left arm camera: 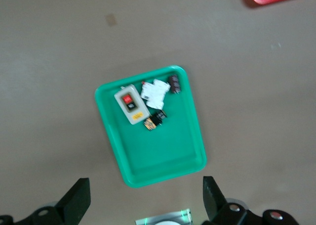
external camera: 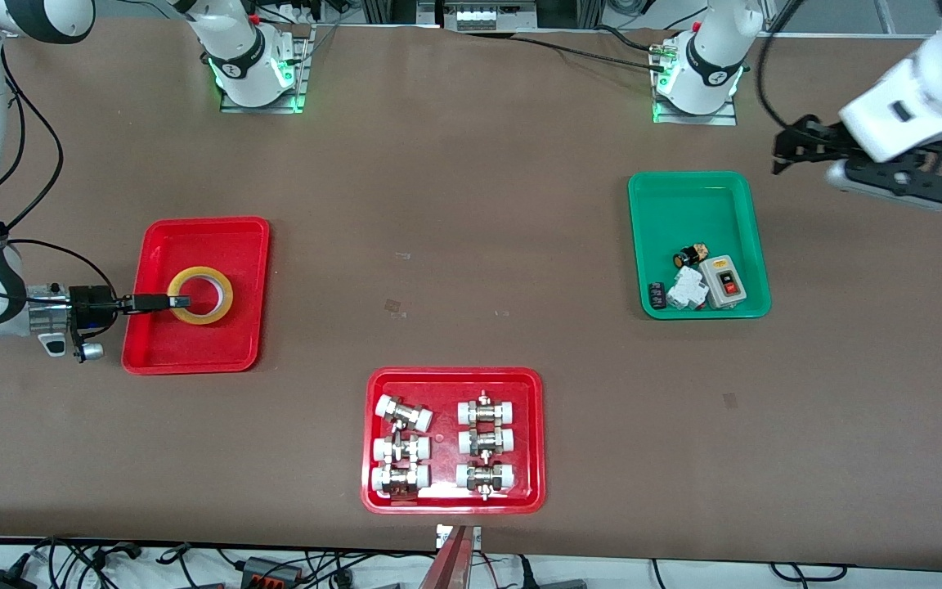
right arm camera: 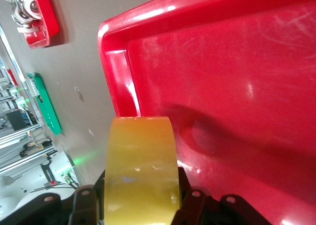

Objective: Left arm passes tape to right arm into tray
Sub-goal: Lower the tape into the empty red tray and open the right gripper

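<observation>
This is a robotics lab or test bench: two white arm bases (external camera: pixel 257 69) are bolted on metal plates to a broad brown table (external camera: pixel 471 270), their rings lit green. Around the table's edges run loose black cables (external camera: pixel 291 568) and power bricks (a working rig, not a home). On the table, sorted trays hold pipe fittings (external camera: pixel 444 446) and electrical switches (external camera: pixel 704 282).

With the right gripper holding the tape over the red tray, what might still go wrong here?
1. The right gripper pinches the tape only by its wall, so it may tip or roll on release.
2. The shadow in the tray suggests the tape is not down yet; dropped, it could bounce.
3. The fingers may drag the tape when withdrawing.
</observation>
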Robot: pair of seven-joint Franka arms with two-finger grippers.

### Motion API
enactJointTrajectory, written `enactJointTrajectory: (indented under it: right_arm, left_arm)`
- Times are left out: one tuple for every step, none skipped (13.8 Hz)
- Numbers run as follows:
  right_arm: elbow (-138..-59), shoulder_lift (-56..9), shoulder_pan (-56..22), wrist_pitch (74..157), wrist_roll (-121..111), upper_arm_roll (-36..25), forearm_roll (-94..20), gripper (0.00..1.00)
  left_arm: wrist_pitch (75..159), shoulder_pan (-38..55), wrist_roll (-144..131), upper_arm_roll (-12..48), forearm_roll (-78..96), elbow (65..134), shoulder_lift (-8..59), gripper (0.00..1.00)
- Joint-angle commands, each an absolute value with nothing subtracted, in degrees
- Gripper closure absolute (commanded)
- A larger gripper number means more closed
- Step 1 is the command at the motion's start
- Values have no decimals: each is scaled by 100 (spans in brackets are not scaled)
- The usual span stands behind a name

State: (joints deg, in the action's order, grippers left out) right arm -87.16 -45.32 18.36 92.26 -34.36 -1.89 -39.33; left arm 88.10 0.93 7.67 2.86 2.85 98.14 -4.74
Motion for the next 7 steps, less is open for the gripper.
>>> enactJointTrajectory:
  right_arm:
    - [-8648, -4623, 2004, 9088, -3638, -79, -4061, 78]
    - [-8666, -4649, 2021, 9097, -3656, -79, -4061, 72]
    - [-8675, -4728, 2013, 9114, -3717, -79, -4052, 65]
    - [-8744, -4755, 2013, 9158, -3787, -79, -4052, 54]
    - [-8780, -4772, 2004, 9219, -3875, -79, -4043, 16]
    - [-8789, -4764, 1995, 9263, -3911, -79, -3999, 0]
    - [-8798, -4764, 1978, 9264, -3911, -88, -3973, 0]
  left_arm:
    - [8842, 167, 888, 123, 185, 9589, -431, 0]
    - [8833, 158, 862, 140, 150, 9493, -413, 0]
    - [8798, 167, 818, 167, -68, 9266, -335, 0]
    - [8772, 167, 800, 202, -244, 9072, -230, 0]
    - [8771, 167, 800, 202, -246, 8940, -142, 0]
    - [8745, 167, 800, 211, -255, 8851, -97, 0]
    - [8667, 176, 748, 272, -255, 8816, -88, 0]
